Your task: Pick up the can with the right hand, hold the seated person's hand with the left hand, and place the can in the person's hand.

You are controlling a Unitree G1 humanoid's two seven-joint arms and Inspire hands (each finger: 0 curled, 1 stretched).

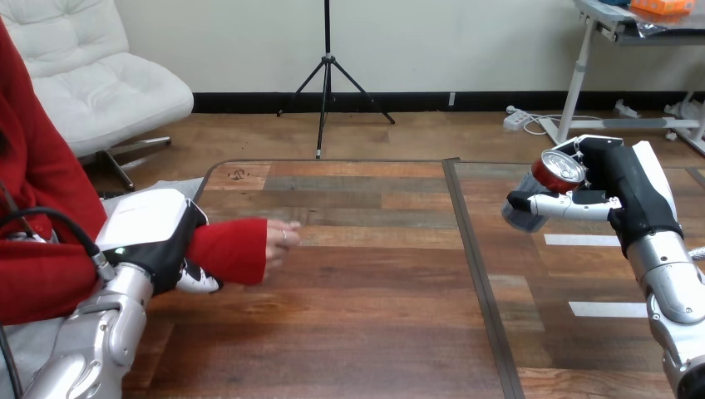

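Observation:
My right hand (619, 195) is raised over the table's right part, its fingers and thumb curled round a red can (555, 172) whose silver top faces the camera. At the left, my left hand (162, 241) wraps the red-sleeved forearm of the seated person, with one finger showing under the sleeve. The person's hand (281, 238) sticks out past the cuff, held loosely curled above the table, well to the left of the can.
The wooden table (366, 316) has a dark seam (478, 274) running front to back right of centre. White tape strips (582, 240) lie on the right panel under my right arm.

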